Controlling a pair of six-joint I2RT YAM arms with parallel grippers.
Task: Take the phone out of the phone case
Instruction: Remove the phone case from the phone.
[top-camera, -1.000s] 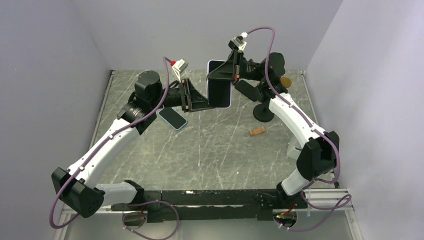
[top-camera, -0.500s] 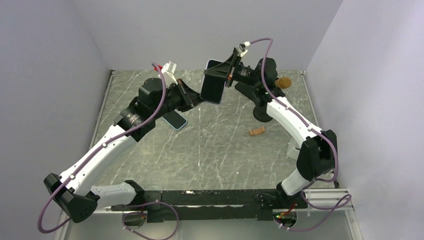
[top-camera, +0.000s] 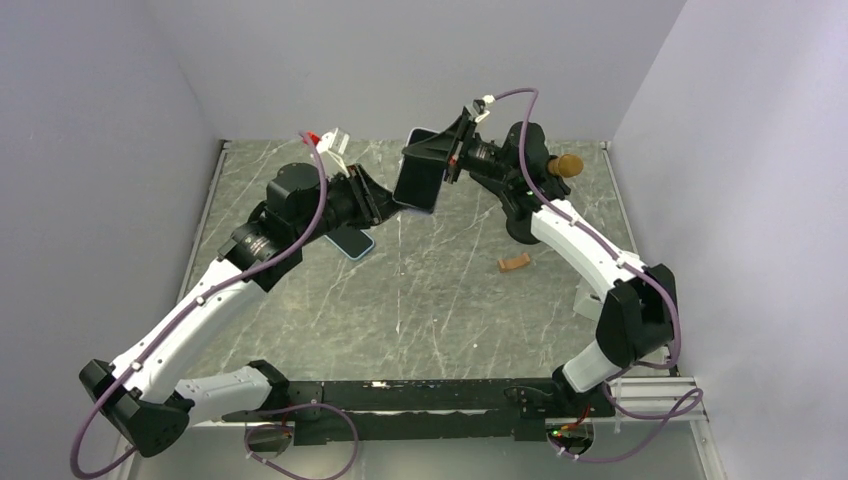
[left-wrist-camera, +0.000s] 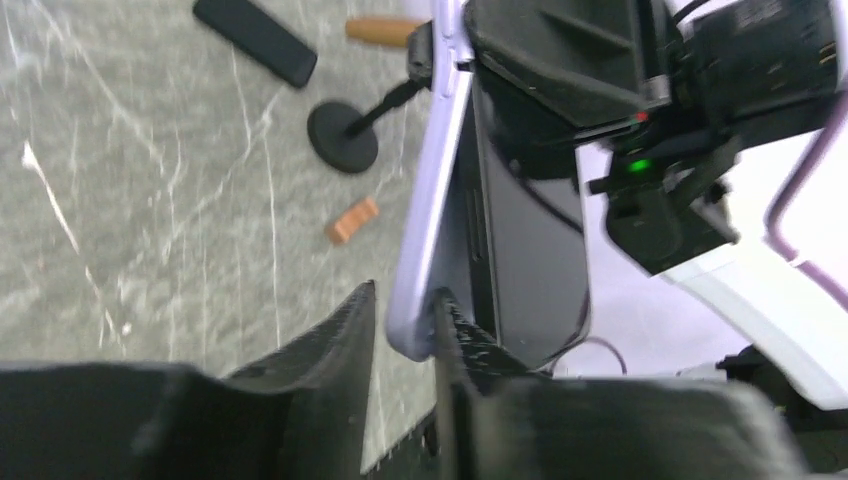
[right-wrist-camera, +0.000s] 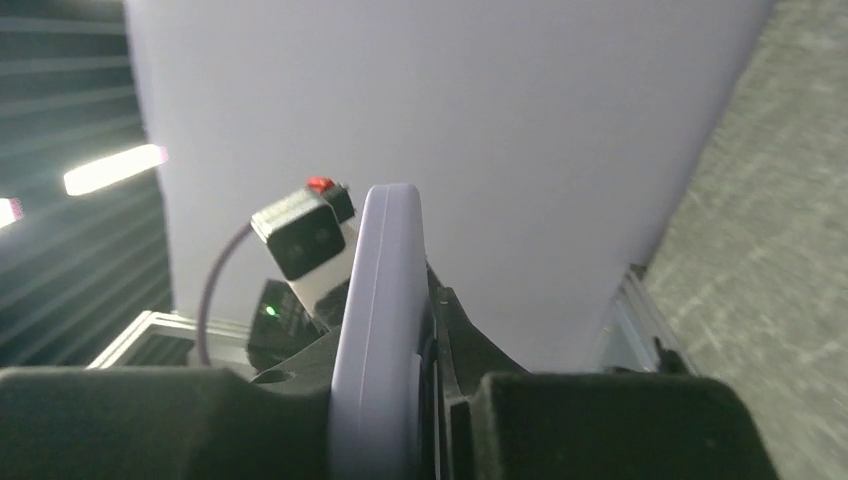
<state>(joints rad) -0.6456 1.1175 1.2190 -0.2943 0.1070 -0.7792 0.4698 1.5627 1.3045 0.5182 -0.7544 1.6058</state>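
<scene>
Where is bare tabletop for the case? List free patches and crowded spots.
Free: the wide middle of the table, bordered by the blue phone, the brown block and the arm bases. Crowded: the far right, around the black stand.

The left arm rises from its base at the near left, with its elbow low and out to the left. It stretches forward and inward, and its wrist is rolled so the gripper points right. The left gripper has its 2 fingers a narrow way apart, straddling the lower corner of the phone case. One finger touches the case and a slim gap shows at the other, so a firm clamp cannot be confirmed. The right arm climbs from the near right, bends at a raised elbow and reaches far forward and left. The right gripper is held high, pointing left toward the other, its 2 fingers clamped on the case's upper part.
</scene>
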